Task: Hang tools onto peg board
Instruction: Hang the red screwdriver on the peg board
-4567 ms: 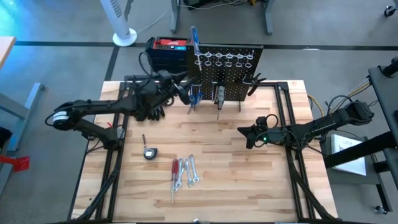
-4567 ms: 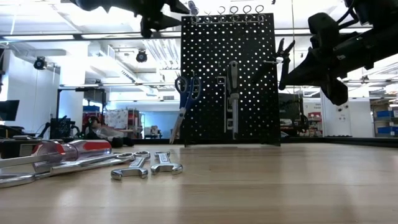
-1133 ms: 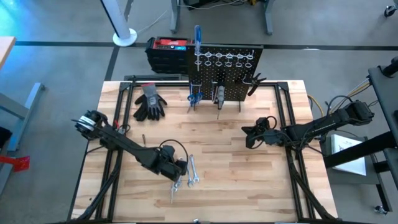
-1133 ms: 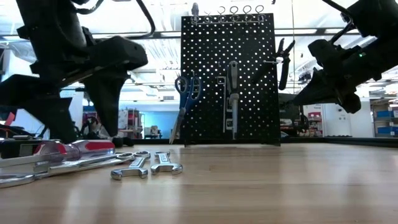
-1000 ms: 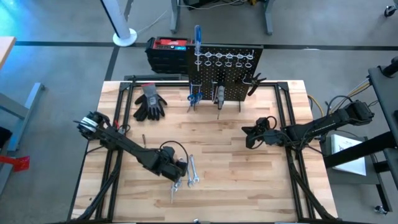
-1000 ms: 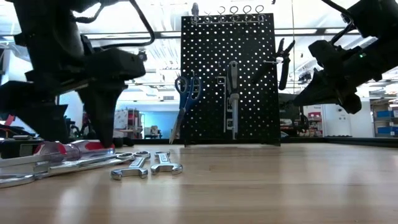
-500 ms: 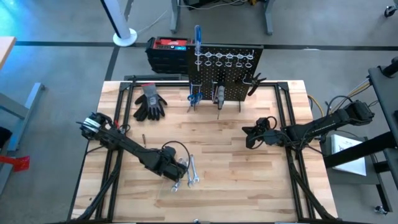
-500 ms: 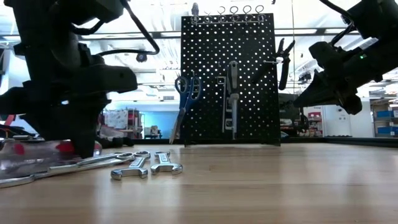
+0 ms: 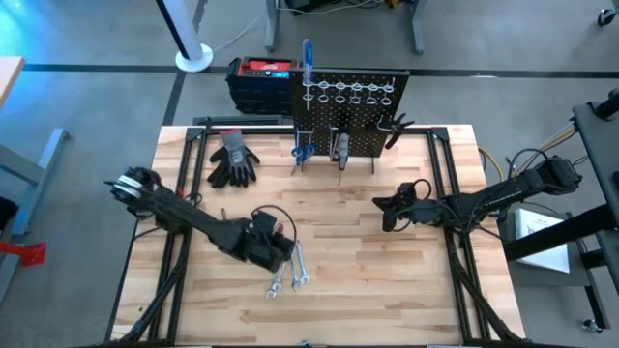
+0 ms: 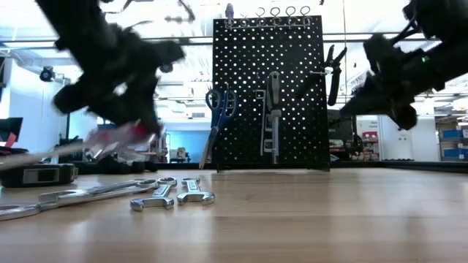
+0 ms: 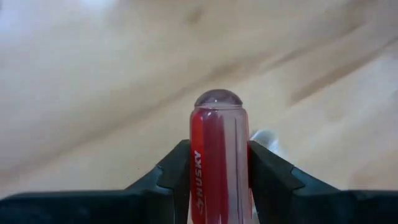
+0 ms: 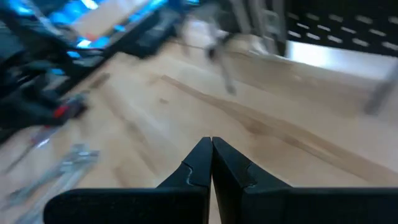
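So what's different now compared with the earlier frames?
The left gripper left the peg board, came down to the tools near the table's front, closed on the red screwdriver and has lifted it off the table. The wrenches stay on the wood, the board's hung tools are unchanged, and the right gripper stays shut at mid-table.

One word is showing plainly from here: "HUSKY", running in white capitals lengthwise along the red-handled screwdriver (image 11: 217, 165), on the red part of its handle below the clear domed cap. A small white mark is sitting just beside the first letter, probably the maker's logo, though it is showing too small to make out. Nothing else is reading as text: the red-topped black box (image 9: 259, 79) behind the peg board (image 9: 351, 111) is carrying a pale patch that may be a label, but no letters are coming through.
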